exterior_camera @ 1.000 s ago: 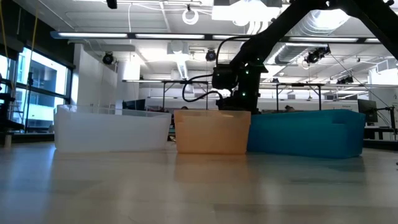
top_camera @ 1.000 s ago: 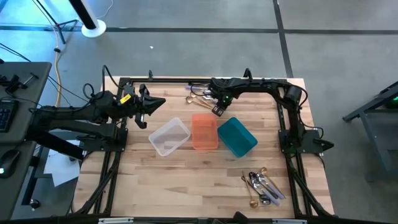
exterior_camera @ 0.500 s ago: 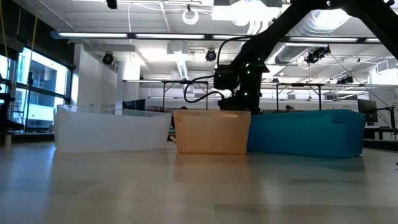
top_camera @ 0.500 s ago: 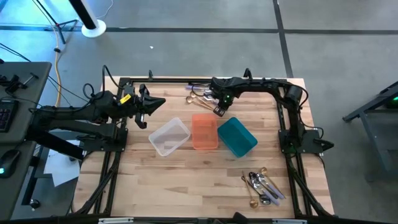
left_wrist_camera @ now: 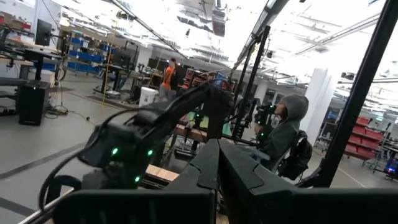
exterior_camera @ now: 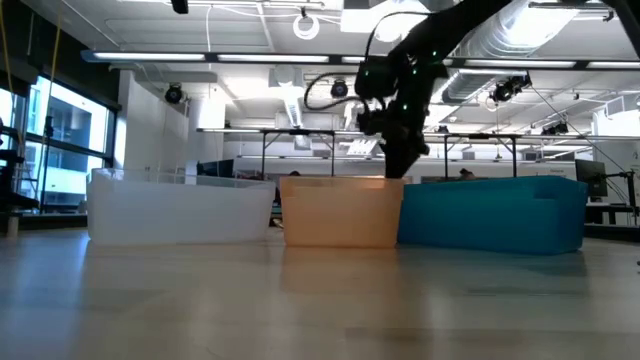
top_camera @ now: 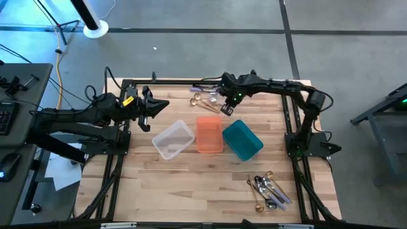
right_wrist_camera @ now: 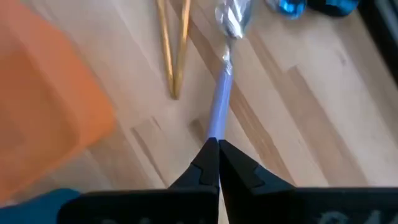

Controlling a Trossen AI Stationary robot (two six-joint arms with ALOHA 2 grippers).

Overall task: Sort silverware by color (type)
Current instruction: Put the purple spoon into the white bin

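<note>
The right gripper (right_wrist_camera: 214, 149) has closed its empty fingers above the handle of a silver utensil (right_wrist_camera: 225, 74) and risen from the far group of silverware (top_camera: 202, 99), just beyond the orange bin (top_camera: 208, 134); a second ago it sat lower over that group, fingers slightly apart. In the right wrist view the piece lies on the desk below the pinched fingertips, its shiny head pointing away, with two gold handles (right_wrist_camera: 174, 56) lying beside it. So a pick is still to come, and a drop into one of the bins should follow.

The clear bin (top_camera: 172, 140), left of the orange one, the orange bin itself and the teal bin (top_camera: 242, 140) on its right all appear empty. A second pile of silverware (top_camera: 269, 189) lies well nearer than the teal bin. The left gripper (top_camera: 147, 109) waits, fingers shut and empty, far left of the clear bin.
</note>
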